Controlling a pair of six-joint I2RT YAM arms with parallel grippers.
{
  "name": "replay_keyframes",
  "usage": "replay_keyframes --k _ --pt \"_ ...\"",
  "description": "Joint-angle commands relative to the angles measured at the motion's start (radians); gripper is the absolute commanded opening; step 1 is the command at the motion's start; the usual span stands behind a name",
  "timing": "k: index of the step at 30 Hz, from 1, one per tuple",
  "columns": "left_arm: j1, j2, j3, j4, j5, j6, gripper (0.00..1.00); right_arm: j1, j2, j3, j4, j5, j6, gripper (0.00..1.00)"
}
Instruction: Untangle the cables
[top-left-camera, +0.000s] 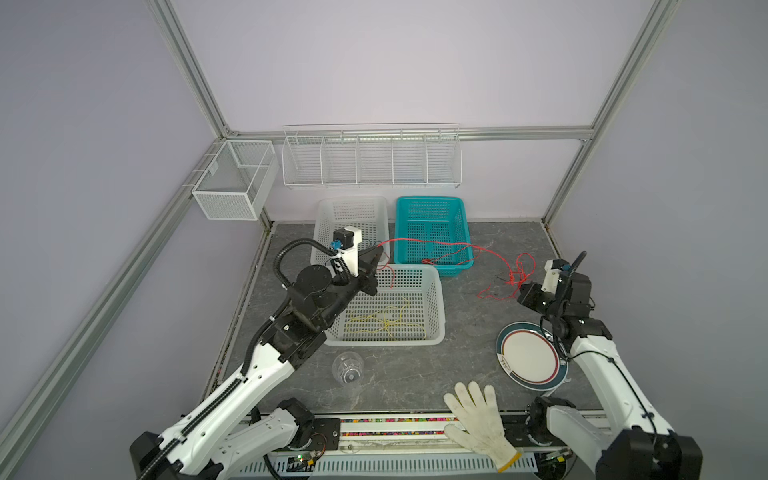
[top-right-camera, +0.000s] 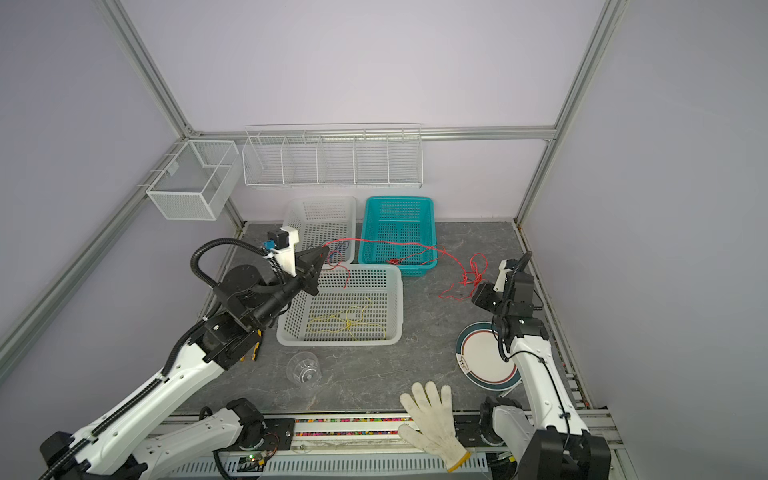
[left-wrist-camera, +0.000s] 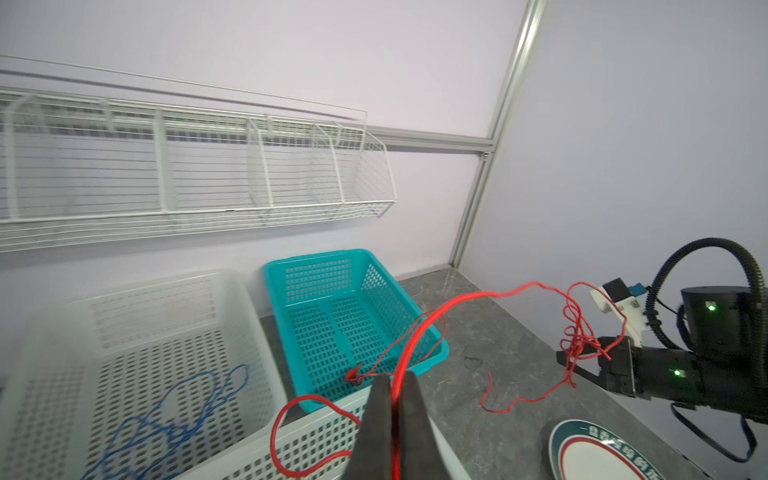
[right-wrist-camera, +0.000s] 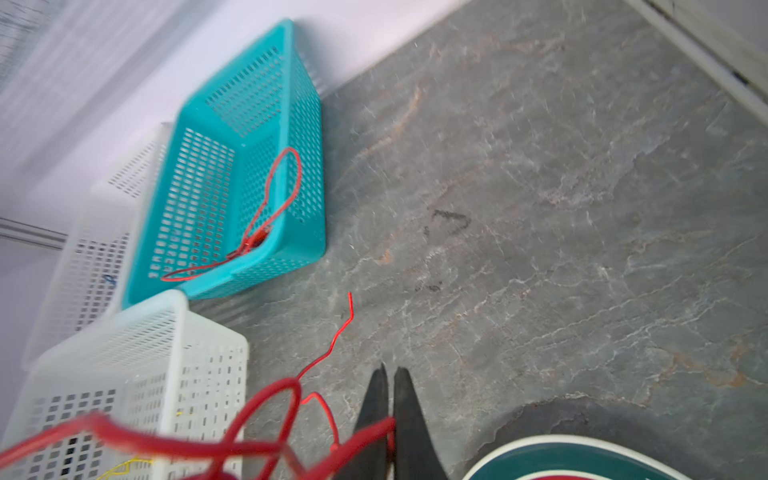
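**Red cable strung between both arms, and that clump worries me**

The left gripper (left-wrist-camera: 393, 376) is clamped shut on the thin red cable (left-wrist-camera: 494, 294), held up around where the two white baskets meet. Under it, the thin blue cable (left-wrist-camera: 166, 430) sits alone in the far white perforated plastic basket (top-left-camera: 353, 199). The thin yellow cable (top-left-camera: 386, 322) lies alone in the near white perforated plastic basket (top-left-camera: 440, 307), and a slack red loop dangles over that one's far rim.

The red then runs right across the teal perforated plastic basket (top-left-camera: 465, 220), with its clip end (top-left-camera: 428, 261) resting inside. Further right is a red tangle (top-left-camera: 519, 272), just beside the right gripper (right-wrist-camera: 389, 370), which is also pinched closed on the red cable.

I can't really tell if that clump is a true knot or just loose loops. If the arms pull apart, it could cinch tight. The clip could also hook a basket hole and drag the teal basket, or the slack loop could snag the yellow.
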Motion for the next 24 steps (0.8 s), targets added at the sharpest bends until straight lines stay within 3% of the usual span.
replay_keyframes --k 1,4,6,12,17,21,24 --pt "-0.055 0.092 0.047 0.145 0.182 -0.029 0.0 0.015 -0.104 -0.016 0.001 0.013 -0.038 0.07" --pt "-0.141 0.188 0.085 0.159 0.201 0.015 0.0 0.016 -0.18 -0.008 -0.036 0.04 -0.051 0.07" --pt "-0.172 0.262 0.103 0.203 0.244 -0.017 0.0 0.017 -0.21 0.001 -0.057 0.046 -0.059 0.07" --pt "-0.216 0.467 0.16 0.319 0.346 -0.134 0.0 0.027 -0.222 0.004 -0.073 0.032 -0.073 0.07" --pt "-0.229 0.593 0.223 0.249 0.339 -0.147 0.0 0.033 -0.218 -0.005 -0.08 0.049 -0.082 0.07" --pt "-0.232 0.655 0.24 0.193 0.347 -0.128 0.12 0.038 -0.221 -0.005 -0.083 0.068 -0.09 0.07" --pt "-0.232 0.677 0.231 0.178 0.327 -0.114 0.15 0.043 -0.216 -0.002 -0.082 0.068 -0.095 0.07"
